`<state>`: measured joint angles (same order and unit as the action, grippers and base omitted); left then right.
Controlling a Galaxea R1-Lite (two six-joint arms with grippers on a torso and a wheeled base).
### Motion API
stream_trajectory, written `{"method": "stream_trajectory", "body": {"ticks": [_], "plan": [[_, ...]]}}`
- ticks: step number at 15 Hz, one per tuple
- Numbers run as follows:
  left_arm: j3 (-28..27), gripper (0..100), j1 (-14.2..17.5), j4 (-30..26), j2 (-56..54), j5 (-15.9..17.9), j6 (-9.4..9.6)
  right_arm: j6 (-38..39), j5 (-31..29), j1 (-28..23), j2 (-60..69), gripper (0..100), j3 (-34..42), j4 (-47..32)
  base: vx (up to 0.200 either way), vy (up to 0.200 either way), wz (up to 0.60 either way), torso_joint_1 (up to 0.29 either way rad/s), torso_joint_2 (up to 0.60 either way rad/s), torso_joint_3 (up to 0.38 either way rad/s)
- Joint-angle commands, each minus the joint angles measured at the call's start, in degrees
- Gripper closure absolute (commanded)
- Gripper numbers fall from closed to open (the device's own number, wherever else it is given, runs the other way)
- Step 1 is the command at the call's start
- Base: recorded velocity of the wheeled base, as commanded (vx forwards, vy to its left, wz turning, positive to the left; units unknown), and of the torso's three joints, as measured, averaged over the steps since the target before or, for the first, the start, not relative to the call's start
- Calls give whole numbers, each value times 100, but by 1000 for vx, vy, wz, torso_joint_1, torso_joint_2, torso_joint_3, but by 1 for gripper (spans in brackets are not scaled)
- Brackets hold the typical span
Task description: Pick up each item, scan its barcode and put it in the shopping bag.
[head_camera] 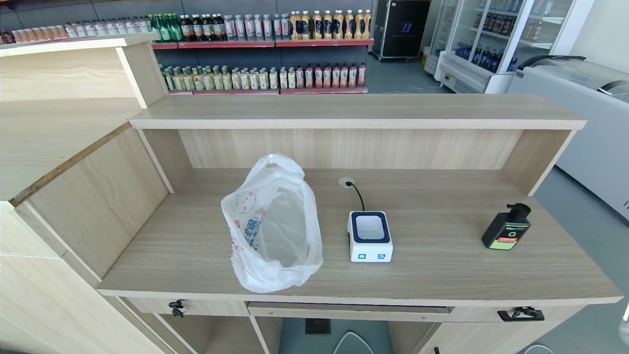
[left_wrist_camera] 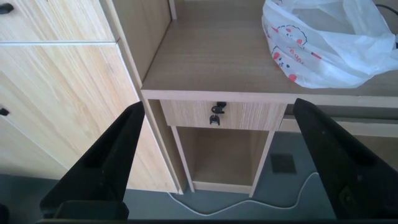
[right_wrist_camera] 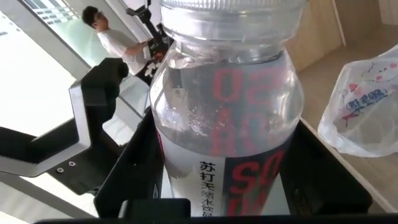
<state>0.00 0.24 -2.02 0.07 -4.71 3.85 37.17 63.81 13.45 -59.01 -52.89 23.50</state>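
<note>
The right fingers [right_wrist_camera: 329, 177] clamp a clear bottle [right_wrist_camera: 227, 93] between them. Beyond it, the shopping bag [right_wrist_camera: 367, 106] sits on the table [right_wrist_camera: 380, 167]. The left fingers [left_wrist_camera: 106, 162] gape wide and empty, with the bag farther off past them.

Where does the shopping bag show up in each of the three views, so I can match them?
Head view: shopping bag stands on the counter, left of the scanner.
Left wrist view: shopping bag on the counter above and mostly right of the keyed drawer.
Right wrist view: shopping bag on the counter beyond the bottle.
Shared landmark: the counter under the shopping bag.
</note>
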Motion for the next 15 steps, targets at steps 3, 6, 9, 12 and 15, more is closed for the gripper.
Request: {"method": "stream_trajectory", "body": {"ticks": [3,6,9,12,15], "plan": [[0,0,2,0,1,-4,1,1,9,35,-58,100,-54,-12,0,0,0,0,0,0],[0,0,2,0,1,-4,1,-8,9,35,-110,100,16,-12,0,0,0,0,0,0],[0,0,2,0,1,-4,1,-96,0,35,-110,100,245,40,0,0,0,0,0,0],[0,0,2,0,1,-4,1,-192,-8,35,-163,100,262,31,0,0,0,0,0,0],[0,0,2,0,1,-4,1,-210,-8,26,-189,100,245,40,0,0,0,0,0,0]]}}
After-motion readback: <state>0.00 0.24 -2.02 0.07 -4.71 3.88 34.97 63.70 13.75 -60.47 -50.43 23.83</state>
